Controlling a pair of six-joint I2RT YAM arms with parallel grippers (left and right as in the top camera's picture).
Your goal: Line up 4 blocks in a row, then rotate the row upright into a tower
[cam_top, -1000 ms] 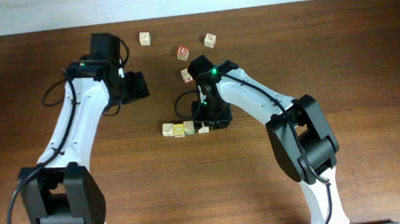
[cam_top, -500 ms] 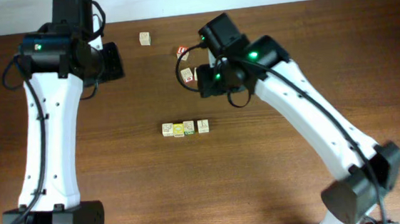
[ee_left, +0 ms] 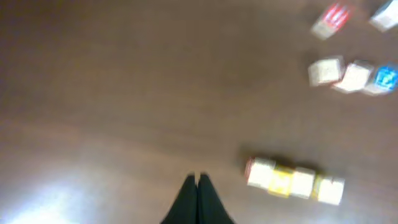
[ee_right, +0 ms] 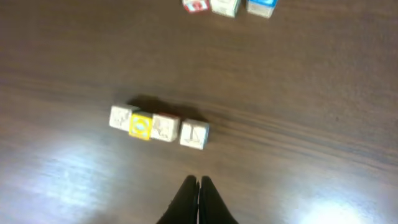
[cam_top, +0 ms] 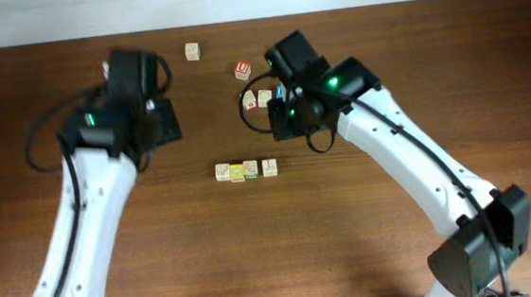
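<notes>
Four blocks (cam_top: 244, 170) lie in a short row at mid-table, the second from the left showing a yellow face, the rightmost set slightly apart. The same blocks (ee_right: 158, 126) sit ahead of my right gripper (ee_right: 198, 180), which hangs above the table, shut and empty. In the left wrist view the blocks (ee_left: 292, 182) lie to the right of my left gripper (ee_left: 197, 178), also shut on nothing and off the wood. Neither gripper touches a block.
Behind the row stand three cubes side by side (cam_top: 264, 97), the right one blue. A red-faced cube (cam_top: 242, 71) and a pale cube (cam_top: 191, 51) lie farther back. Both arms reach in from the sides over the back half of the table.
My right gripper has left the right end of the row and lifted away toward the back. The left arm has swung about. Both grippers have gone from open to shut.
</notes>
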